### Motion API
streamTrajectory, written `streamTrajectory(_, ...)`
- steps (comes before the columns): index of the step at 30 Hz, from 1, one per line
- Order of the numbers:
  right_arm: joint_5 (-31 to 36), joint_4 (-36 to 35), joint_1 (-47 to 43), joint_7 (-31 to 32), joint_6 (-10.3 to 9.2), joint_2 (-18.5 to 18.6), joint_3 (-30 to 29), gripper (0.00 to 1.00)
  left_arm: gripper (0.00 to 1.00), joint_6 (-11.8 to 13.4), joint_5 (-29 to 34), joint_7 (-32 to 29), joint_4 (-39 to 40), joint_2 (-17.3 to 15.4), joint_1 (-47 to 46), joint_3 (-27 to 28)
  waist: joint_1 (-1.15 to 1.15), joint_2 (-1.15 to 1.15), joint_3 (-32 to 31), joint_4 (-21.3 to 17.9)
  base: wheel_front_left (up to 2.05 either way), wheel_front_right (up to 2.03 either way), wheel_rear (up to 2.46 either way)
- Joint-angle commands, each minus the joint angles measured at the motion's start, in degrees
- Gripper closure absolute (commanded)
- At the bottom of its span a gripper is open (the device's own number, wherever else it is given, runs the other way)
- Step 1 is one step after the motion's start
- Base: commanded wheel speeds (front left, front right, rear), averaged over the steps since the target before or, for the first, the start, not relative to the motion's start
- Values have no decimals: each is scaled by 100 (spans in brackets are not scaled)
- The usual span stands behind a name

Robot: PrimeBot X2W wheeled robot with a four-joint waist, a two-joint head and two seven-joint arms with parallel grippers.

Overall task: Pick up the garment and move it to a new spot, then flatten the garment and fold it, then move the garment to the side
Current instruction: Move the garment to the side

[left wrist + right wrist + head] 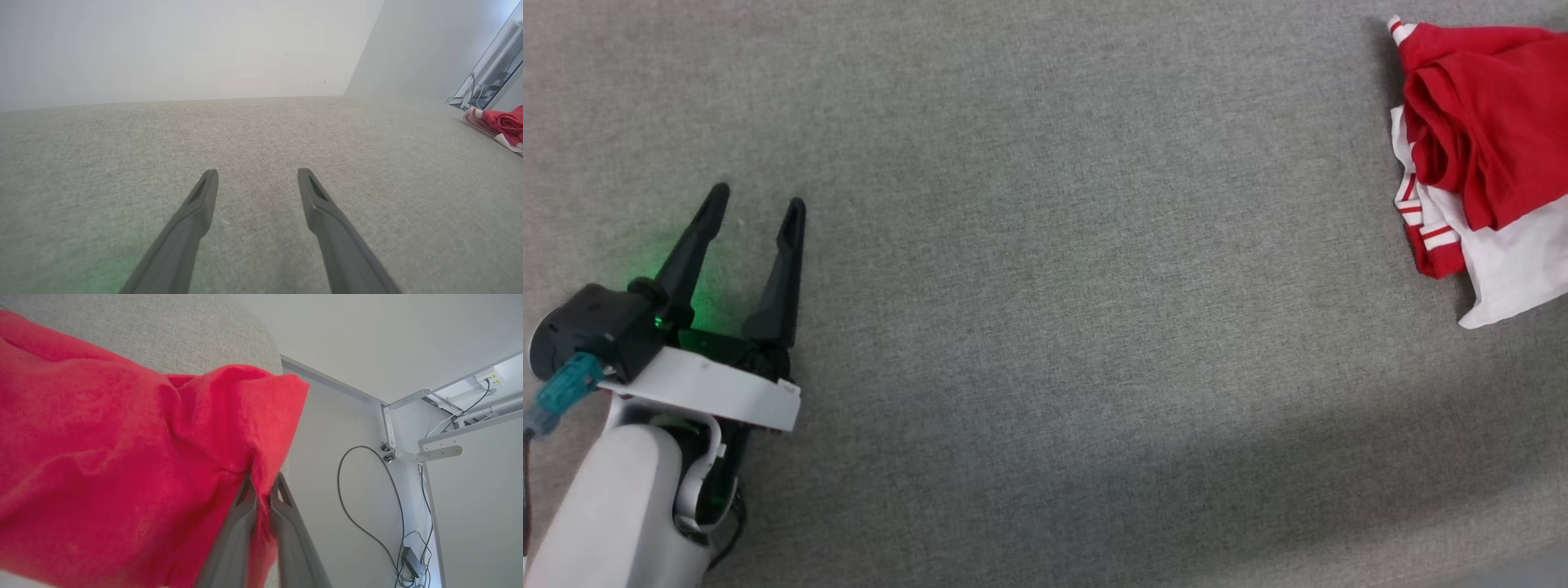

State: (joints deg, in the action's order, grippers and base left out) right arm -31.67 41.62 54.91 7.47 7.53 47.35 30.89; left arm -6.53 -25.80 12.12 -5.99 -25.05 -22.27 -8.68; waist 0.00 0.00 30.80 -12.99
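The garment (pixel 1478 147), red with white sleeves and red-white striped trim, lies crumpled at the far right of the grey fabric surface (pixel 1054 286), cut off by the head view's edge. In the left wrist view the garment (pixel 500 126) is a small red and white heap far to the right. My left gripper (pixel 758 211) hovers open and empty low over the surface at the lower left, well apart from it. In the right wrist view my right gripper (pixel 263 484) is shut on a fold of the garment (pixel 122 457), whose red cloth bunches up between the fingers.
Beyond the surface's rounded edge the right wrist view shows a pale floor with a dark cable (pixel 367 498) and a white table frame (pixel 429 449). A pale wall (pixel 184 49) rises behind the surface in the left wrist view.
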Motion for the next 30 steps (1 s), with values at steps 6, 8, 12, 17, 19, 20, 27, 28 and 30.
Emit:
streamTrajectory(6, -142, 358, 248, -140, -8, -194, 256, 100, 0, 26, -48, -54, -29, -8, -58, -51, 0, 0, 5, 2, 0, 0, 0)
streamTrajectory(8, -190, 476, 297, -179, -8, -221, 334, 93, 0, 28, -55, -51, -33, -13, -60, -59, 0, 0, -10, 13, 0, 0, 0)
streamTrajectory(12, -232, 673, 407, -295, -8, -241, 467, 40, 0, 33, -79, -44, -59, -23, -33, -72, 0, 0, -84, 45, 0, 0, 0)
streamTrajectory(17, -380, 858, 488, -373, -8, -221, 589, 0, 0, 33, -97, 9, -119, 23, 36, -107, 0, 0, -276, 121, 0, 0, 0)
streamTrajectory(19, -445, 897, 498, -414, -8, -203, 633, 0, 0, 33, -111, 35, -162, 56, 69, -129, 0, 0, -375, 166, 0, 0, 0)
streamTrajectory(20, -497, 913, 487, -442, -8, -199, 640, 0, 0, 33, -119, 54, -185, 64, 79, -130, 0, 0, -426, 192, 0, 0, 0)
streamTrajectory(27, -752, 884, 269, -730, -8, -135, 742, 0, 0, 2, -156, 187, -413, 205, 172, -198, 0, 0, -884, 444, 0, 0, 0)
streamTrajectory(28, -790, 864, 238, -785, -8, -133, 742, 0, 0, 2, -171, 208, -447, 235, 198, -210, 0, 0, -964, 486, 0, 0, 0)
streamTrajectory(30, -867, 808, 126, -931, -8, -138, 738, 0, 0, -8, -196, 234, -535, 284, 272, -217, 0, 0, -1141, 573, 0, 0, 0)
